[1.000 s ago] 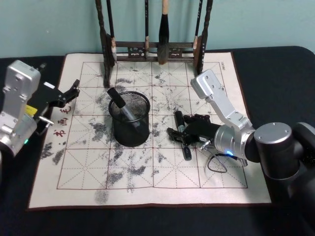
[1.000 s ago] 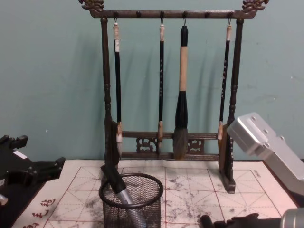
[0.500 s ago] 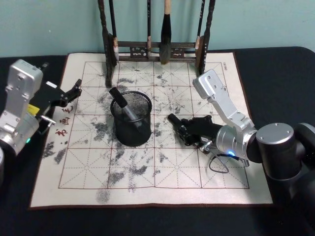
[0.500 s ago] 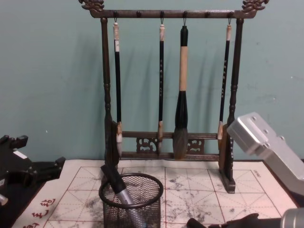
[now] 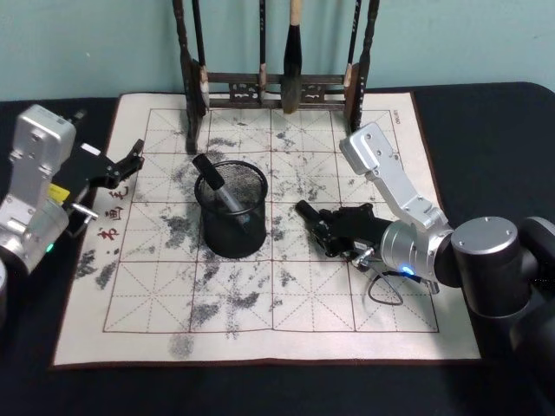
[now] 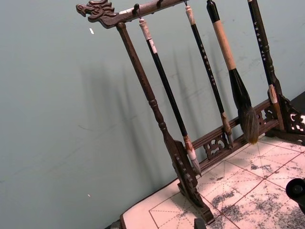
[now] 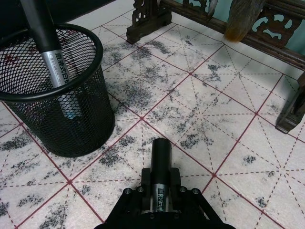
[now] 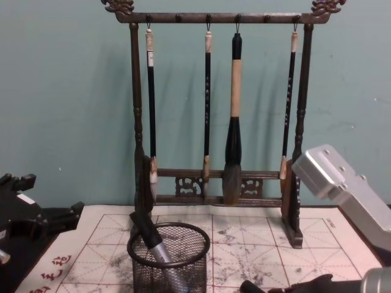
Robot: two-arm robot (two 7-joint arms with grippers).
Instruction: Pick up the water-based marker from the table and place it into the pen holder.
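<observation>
Grasp done: right tool [image 7: 160, 193] clamps marker [image 7: 160, 155] near holder [image 5: 231, 208]. Next: lift, carry over rim, release. Left tool [image 5: 128, 160] parked.

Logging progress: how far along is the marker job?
Done: one marker leans in the pen holder. In hand: the right hand is shut on a second marker, low beside the holder. Remaining: lifting it over the rim and releasing. The left hand is parked by the mat.

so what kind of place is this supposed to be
Most likely a calligraphy desk staged for robot trials: a wooden brush rack hung with brushes, an ink-blotched gridded practice mat, and a mesh pen holder, with the right gripper shut on a marker beside it.
</observation>
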